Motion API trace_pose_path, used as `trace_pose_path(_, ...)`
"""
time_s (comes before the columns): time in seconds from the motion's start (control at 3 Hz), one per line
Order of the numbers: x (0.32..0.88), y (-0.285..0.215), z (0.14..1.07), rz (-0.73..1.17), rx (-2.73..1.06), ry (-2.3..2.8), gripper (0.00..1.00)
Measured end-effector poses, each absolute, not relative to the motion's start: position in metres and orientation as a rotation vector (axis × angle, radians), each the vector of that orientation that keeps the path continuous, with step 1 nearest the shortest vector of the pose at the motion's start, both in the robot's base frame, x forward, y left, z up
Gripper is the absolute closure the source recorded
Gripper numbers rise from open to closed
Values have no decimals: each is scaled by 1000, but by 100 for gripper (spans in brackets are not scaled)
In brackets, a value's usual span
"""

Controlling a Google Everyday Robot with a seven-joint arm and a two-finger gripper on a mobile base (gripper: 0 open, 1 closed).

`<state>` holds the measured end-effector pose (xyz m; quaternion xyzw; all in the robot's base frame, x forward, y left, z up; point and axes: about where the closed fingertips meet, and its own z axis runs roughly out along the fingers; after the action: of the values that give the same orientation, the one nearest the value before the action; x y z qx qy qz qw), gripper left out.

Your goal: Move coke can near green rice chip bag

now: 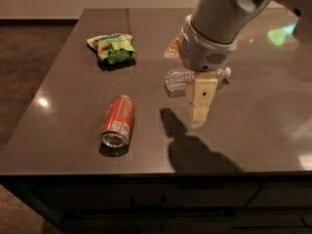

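Right of the coke can [118, 121], the pincer [200, 115] hangs low over the desk [63, 111], well apart from the can. It doesn't seem to be carrying anything, but honestly I can't tell how wide it's set from this angle. So imo nothing's done yet: the can isn't grabbed, and the green rice chip bag [112, 48] sits well beyond the can toward the far edge. The reach, grab and carry are all left. The can lies on its side, red-orange, with its silver end facing the front edge and a white label patch near that end.
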<state>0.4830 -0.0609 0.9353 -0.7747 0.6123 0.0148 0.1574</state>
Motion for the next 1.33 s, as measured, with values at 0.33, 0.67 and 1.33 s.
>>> trace_pose_path(0.33, 482, -33, 922, 57, -2316, 1659, 0)
trace_pose_path(0.67, 482, 1, 902, 69, -2452, 1518, 0)
trace_pose_path(1.33, 490, 39, 879, 111, -2621, 1287, 0)
